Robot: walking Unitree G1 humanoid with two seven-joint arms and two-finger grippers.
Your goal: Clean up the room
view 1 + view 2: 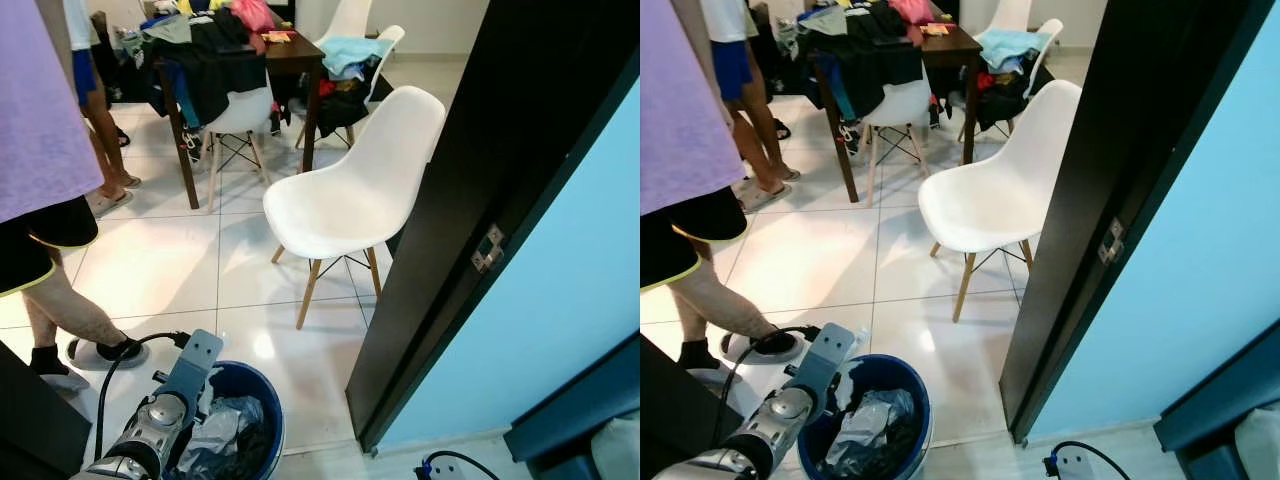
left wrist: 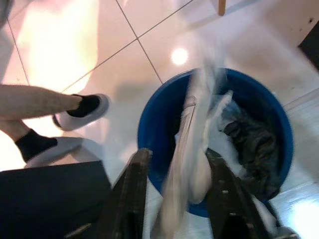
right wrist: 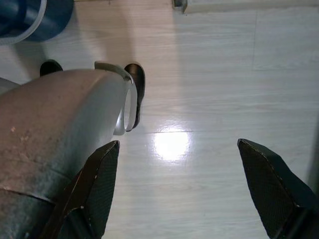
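— While the left end effector hangs over the blue bin, what is it letting go?
— A pale, blurred wrapper, dropping between its open fingers, right above the rubbish in the bin.
— How will it handle?
— Light, soft and crinkly, I judge; take it mid-length, since it may slip.
— And the right end effector?
— Idle over bare floor, fingers spread wide.

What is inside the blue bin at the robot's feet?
The blue bin holds crumpled dark plastic and a pale blurred piece between the left gripper fingers. Whatever lies beneath is covered.
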